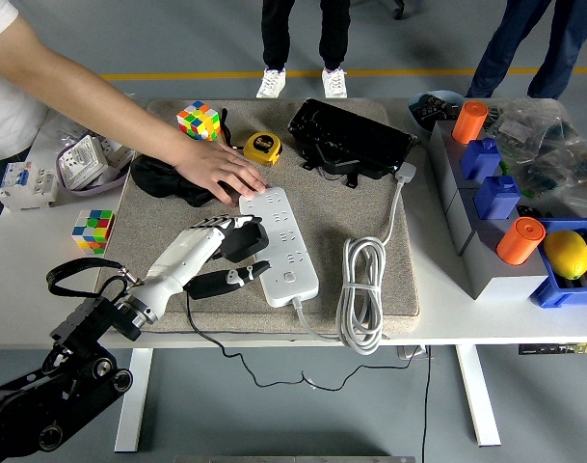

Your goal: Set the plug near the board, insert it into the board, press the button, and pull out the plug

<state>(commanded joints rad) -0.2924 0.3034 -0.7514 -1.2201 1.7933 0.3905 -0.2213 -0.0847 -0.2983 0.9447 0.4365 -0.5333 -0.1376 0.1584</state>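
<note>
We saw a white plastic power strip (280,246) lying flat on a coarse beige fabric mat (360,207) on the white table (438,323); long rounded rectangle, rows of sockets on top, one button near its front end. Its thick white cable (362,289) sat coiled in loops on the mat to the right, running up to a white plug head beside a glossy black box (351,138).

The black plug (245,239), matte and blocky, was at the strip's left edge, about halfway along; we could not tell if its pins were in a socket. A thin black cord (201,328) trailed from that area off the table's front edge.

The left hand (221,236), white shell with dark fingers, came in low from the lower left on a black arm (52,405), forearm angled up and right. Fingers were held open, nearly straight along the plug's far side, and a dark lower part of the hand lay alongside the strip's left edge near its front end.

A person's hand (216,172) reached in from the upper left, palm down, fingertips resting on the far end of the strip, holding it flat.

Also on the mat: a yellow tape measure (262,148) and a colour cube (199,120). A second cube (93,230) sat on the bare table left of the mat. On the right were grey and blue bins, two orange cylinders (520,239) and a lemon (567,254).
</note>
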